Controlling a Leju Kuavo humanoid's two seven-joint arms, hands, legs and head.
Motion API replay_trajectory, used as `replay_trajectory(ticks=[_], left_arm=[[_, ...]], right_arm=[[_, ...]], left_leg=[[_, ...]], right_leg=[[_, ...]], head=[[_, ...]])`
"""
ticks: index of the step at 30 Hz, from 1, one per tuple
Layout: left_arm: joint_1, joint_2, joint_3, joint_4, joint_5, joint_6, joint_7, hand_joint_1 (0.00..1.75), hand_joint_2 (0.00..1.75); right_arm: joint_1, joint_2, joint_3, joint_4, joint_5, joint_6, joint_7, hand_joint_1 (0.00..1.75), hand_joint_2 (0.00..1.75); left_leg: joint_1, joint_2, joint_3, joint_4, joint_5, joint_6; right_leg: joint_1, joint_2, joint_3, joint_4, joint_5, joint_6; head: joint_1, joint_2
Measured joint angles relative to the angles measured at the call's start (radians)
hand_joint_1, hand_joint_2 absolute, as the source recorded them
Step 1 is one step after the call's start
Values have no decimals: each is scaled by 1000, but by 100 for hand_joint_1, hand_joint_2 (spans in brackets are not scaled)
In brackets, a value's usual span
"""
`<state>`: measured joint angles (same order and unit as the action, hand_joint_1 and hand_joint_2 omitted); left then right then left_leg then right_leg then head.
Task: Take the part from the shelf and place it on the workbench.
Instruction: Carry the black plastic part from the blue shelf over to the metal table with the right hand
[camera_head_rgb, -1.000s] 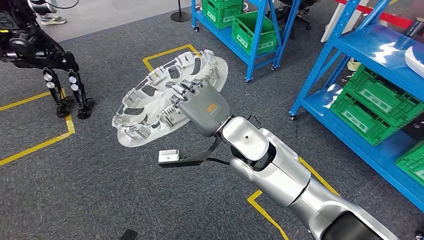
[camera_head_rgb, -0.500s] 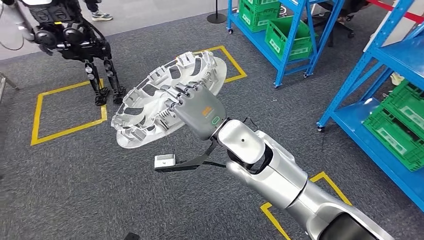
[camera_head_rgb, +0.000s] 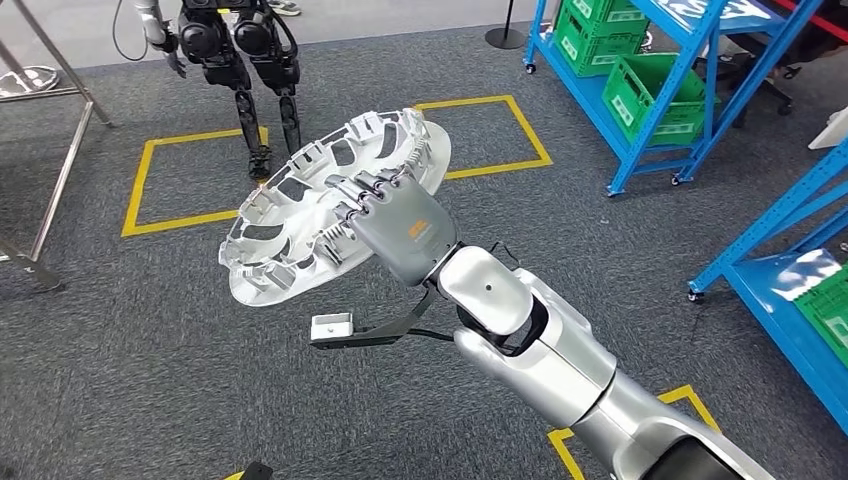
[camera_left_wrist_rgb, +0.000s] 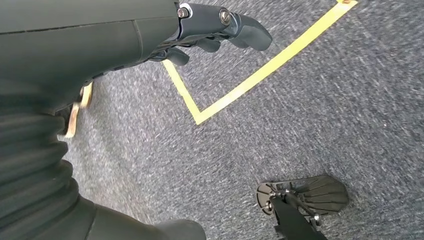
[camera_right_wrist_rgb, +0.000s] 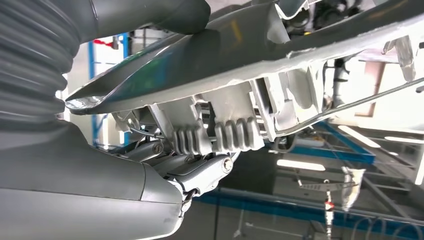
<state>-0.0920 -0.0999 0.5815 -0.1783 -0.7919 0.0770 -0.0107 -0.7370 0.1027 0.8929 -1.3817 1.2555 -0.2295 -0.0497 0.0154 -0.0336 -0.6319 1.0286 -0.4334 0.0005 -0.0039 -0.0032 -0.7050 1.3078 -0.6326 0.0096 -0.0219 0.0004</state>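
right hand (camera_head_rgb: 400, 225) gripping white part (camera_head_rgb: 300, 215) at its near rim, part tilted over grey carpet (camera_head_rgb: 120, 340)

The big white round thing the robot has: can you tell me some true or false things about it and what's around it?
1. The right hand holds the white round part. True.
2. The part lies flat on the grey carpet. False: it is held up in the air, tilted.
3. Green crates sit on the blue shelf. True.
4. The left hand holds a yellow box. False: it holds nothing.
5. Yellow tape lines mark the floor. True.
6. The part is solid with no holes. False: it has many openings and ribs.
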Motion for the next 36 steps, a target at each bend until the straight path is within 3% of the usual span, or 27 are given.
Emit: replay_trajectory(ticks=[1, 2, 5, 7, 9, 11, 13, 15, 16, 17, 19, 21, 22, 25, 27, 29, 31, 32, 33, 34, 36], left_arm=[[1, 0, 0, 0, 0, 0, 0, 0, 175], [2, 0, 0, 0, 0, 0, 0, 0, 175], [2, -2, 1, 0, 0, 0, -3, 0, 175], [1, -3, 2, 0, 2, -2, -5, 0, 175], [4, -2, 4, 0, 4, -5, -6, 0, 175], [5, -2, 5, 0, 5, -7, -6, 0, 175], [2, -2, 5, 0, 6, -8, -6, 0, 175], [0, -1, 6, 0, 6, -8, -6, 0, 175], [0, -1, 6, 0, 6, -8, -6, 0, 175], [1, 0, 6, 1, 6, -7, -6, 0, 175], [1, 1, 6, 0, 6, -6, -7, 0, 175], [-1, 1, 7, -1, 7, -5, -8, 0, 175], [-1, 0, 7, -1, 7, -4, -8, 0, 175], [0, 1, 11, -1, 8, -3, -9, 0, 175], [1, 3, 18, -1, 8, -3, -9, 0, 175], [-1, 6, 23, -1, 10, -2, -9, 0, 175], [-1, 7, 25, -1, 13, 0, -9, 0, 175], [0, 7, 25, -1, 15, 0, -9, 0, 175], [0, 7, 27, -1, 16, 1, -9, 0, 175], [1, 6, 28, -1, 16, 1, -9, 0, 175], [0, 4, 30, -1, 16, 2, -9, 0, 175]], right_arm=[[4, -1, -1, 0, 1, 0, 0, 175, 175], [7, -1, -1, 0, 1, 1, 0, 175, 175], [9, -1, -3, -4, 1, 2, 0, 175, 175], [8, 0, -4, -8, 2, 2, -1, 175, 175], [6, 4, -5, -10, 2, 3, -2, 175, 175], [5, 9, -6, -11, 2, 4, -1, 175, 175], [4, 12, -8, -11, 3, 6, -1, 175, 175], [4, 12, -9, -11, 4, 6, -3, 175, 175], [4, 12, -9, -10, 3, 6, -5, 175, 175], [4, 12, -9, -10, 3, 5, -6, 175, 175], [1, 12, -9, -9, -1, 3, -12, 175, 175], [-5, 12, -9, -8, -9, -2, -19, 175, 175], [-9, 12, -9, -7, -14, -6, -22, 175, 175], [-24, 12, -9, 2, -28, -14, -27, 175, 175], [-39, 12, -9, 12, -37, -17, -31, 175, 175], [-50, 11, -8, 23, -47, -21, -36, 175, 175], [-52, 10, -8, 33, -54, -25, -38, 175, 175], [-53, 11, -8, 37, -55, -26, -39, 175, 175], [-53, 11, -8, 41, -56, -26, -39, 175, 175], [-54, 12, -8, 43, -56, -26, -39, 175, 175], [-59, 14, -8, 46, -56, -26, -39, 175, 175]], left_leg=[[0, -13, -1, 1, 0, 0], [-1, -26, -1, 3, 1, 0], [0, -64, -4, 6, 4, -8], [1, -82, -9, 4, 10, -20], [4, -94, -14, -2, 16, -33], [1, -56, -29, 22, -1, -42], [0, 4, -76, 124, -58, -49], [2, 24, -131, 250, -112, -57], [4, 26, -141, 277, -116, -60], [6, 30, -130, 263, -102, -63], [9, 58, -59, 137, -46, -67], [6, 92, -2, 32, -16, -57], [3, 99, 6, 14, -15, -48], [0, 67, 1, 12, -11, -20], [1, 45, 0, 11, -8, -7], [1, 23, -2, 11, -6, 0], [-1, -2, -3, 11, -5, 4], [-3, -17, -3, 11, -5, 4], [-3, -31, -2, 11, -4, 4], [-3, -46, -2, 11, -3, 3], [-2, -69, -5, 12, 0, -4]], right_leg=[[0, 2, -9, 12, 8, -2], [0, 5, 3, -17, 35, -6], [0, 50, 94, -212, 127, -18], [3, 66, 115, -262, 138, -21], [5, 45, 117, -270, 145, -29], [2, 23, 122, -281, 153, -42], [3, -1, 124, -287, 155, -51], [5, -26, 123, -287, 154, -54], [5, -39, 123, -287, 153, -54], [5, -51, 123, -286, 152, -53], [5, -73, 124, -281, 147, -46], [10, -90, 123, -273, 139, -34], [14, -97, 123, -270, 137, -29], [12, -114, 126, -268, 130, -14], [4, -75, 106, -218, 96, -3], [1, -21, 45, -92, 36, 0], [3, -3, -12, 11, 9, -2], [4, 0, -18, 12, 23, -7], [6, 6, -4, -25, 54, -13], [9, 22, 25, -93, 94, -21], [13, 64, 83, -221, 147, -35]], head=[[0, 0], [0, 0], [1, 0], [1, 0], [2, 0], [-1, 0], [-5, 0], [-6, 0], [-6, 0], [-6, 0], [-6, 0], [-7, 0], [-6, 0], [-4, 0], [-2, 0], [1, 0], [2, 0], [2, 0], [2, 0], [2, 0], [2, 0]])
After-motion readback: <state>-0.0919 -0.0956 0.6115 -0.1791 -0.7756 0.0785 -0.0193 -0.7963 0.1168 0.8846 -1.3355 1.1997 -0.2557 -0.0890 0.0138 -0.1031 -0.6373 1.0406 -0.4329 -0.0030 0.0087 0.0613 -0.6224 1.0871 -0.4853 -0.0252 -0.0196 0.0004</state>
